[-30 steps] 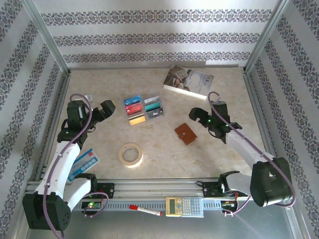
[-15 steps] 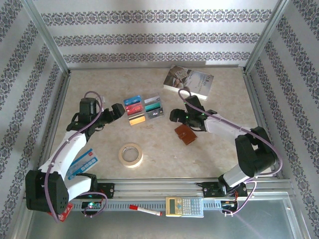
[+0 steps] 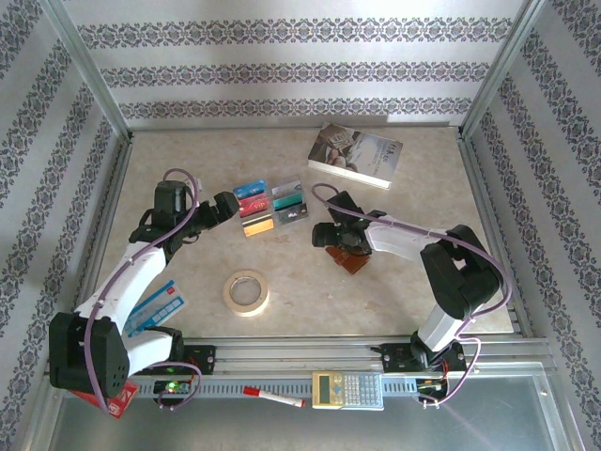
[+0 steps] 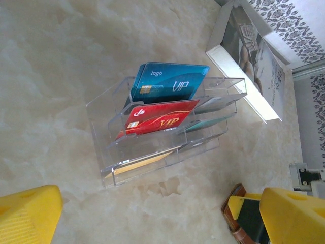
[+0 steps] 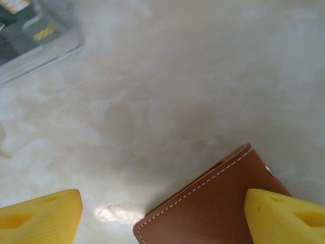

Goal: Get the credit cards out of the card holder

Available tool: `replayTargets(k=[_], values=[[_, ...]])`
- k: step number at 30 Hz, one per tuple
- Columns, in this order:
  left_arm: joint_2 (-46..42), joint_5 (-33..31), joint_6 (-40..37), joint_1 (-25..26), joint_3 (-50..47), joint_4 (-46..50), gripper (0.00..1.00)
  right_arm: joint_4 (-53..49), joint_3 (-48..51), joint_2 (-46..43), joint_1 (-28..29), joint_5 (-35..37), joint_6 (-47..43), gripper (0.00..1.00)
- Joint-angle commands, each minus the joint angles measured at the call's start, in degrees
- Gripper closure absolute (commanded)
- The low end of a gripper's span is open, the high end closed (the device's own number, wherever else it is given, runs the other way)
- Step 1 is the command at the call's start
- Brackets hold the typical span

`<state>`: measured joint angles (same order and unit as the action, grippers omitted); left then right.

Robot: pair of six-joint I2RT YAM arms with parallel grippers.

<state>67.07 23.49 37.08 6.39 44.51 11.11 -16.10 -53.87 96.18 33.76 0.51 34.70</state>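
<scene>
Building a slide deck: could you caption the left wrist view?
Open left end effector faces a clear tiered rack holding blue, red and gold credit cards, with a book beyond.

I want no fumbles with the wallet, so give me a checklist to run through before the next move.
1. Right gripper open: ok.
2. Wallet edge between its fingers: ok.
3. Wallet opened: not ok, folded shut.
4. What the wallet holds: cannot tell.
5. Left gripper open: ok.
6. Left gripper apart from clear rack: ok.
</scene>
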Motion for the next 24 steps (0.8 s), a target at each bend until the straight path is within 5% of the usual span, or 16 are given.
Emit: replayTargets(k=[1, 8, 13, 24], values=[[0.97, -0.50, 1.58, 1.69, 1.80, -0.20, 0.00, -3.29, 2.01, -0.28, 4.21, -4.05, -1.23, 0.17], [4.64, -2.71, 1.33, 7.19, 4.89, 1.54, 0.03, -7.51, 4.40, -11.33, 8.56, -3.01, -3.14, 0.19], [8.96, -4.17, 1.27, 13.02, 8.16, 1.25, 0.08, -10.32, 11.12, -22.59, 7.46, 1.10, 6.34, 0.22], [25.57, -4.42, 1.23, 27.86, 17.83, -1.52, 0.26, -11.50, 18.03, -24.82, 4.98, 0.12, 15.35, 0.63]])
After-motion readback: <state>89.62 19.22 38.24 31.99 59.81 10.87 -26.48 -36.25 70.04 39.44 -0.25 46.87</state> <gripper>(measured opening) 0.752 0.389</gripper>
